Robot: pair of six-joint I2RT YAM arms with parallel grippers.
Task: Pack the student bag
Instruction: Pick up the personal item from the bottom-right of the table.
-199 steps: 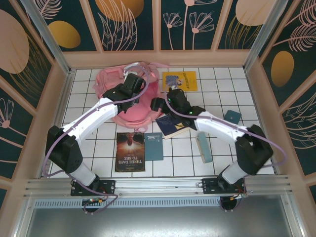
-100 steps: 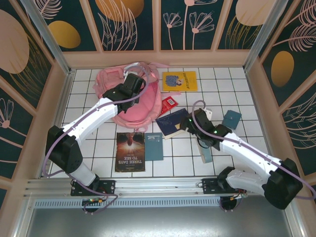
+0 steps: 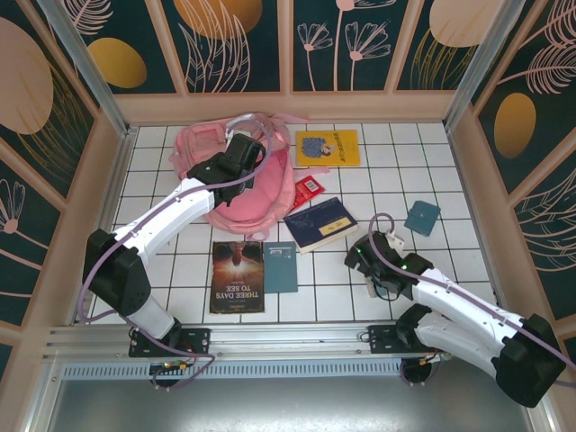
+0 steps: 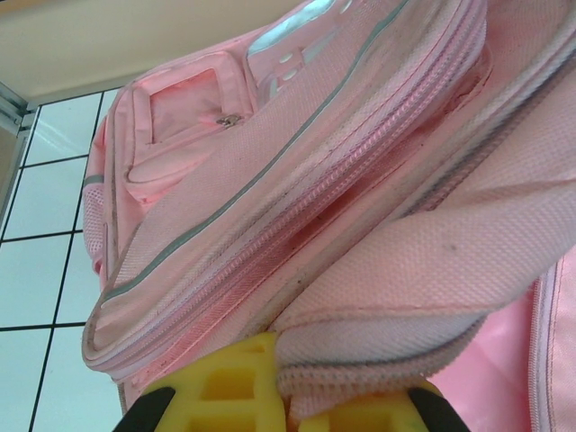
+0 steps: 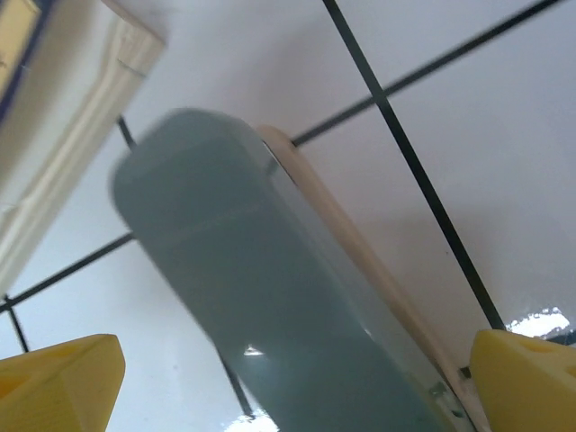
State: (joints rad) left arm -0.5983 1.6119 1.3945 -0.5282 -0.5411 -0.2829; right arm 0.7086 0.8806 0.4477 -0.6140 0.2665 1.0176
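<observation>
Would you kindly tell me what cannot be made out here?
Top view: the opening of the student bag, hidden beneath the left gripper.
Right wrist view: the grey-blue book, cover blurred and cut off below.
Top view: that book, mostly covered by the right gripper.
Left wrist view: fingers, partly covered by bag fabric.

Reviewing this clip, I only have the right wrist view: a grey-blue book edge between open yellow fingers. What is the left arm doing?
Observer: The left gripper is shut on a fold of the student bag, close to a zipper.
Operator: Where does that bag sit?
Observer: Left of centre in the top view, with a yellow book lying flat to its right.
Operator: Any books lying nearer the arm bases?
Observer: Yes, the Three Days to See book lies flat in front of the bag, with a teal book beside it.
</observation>
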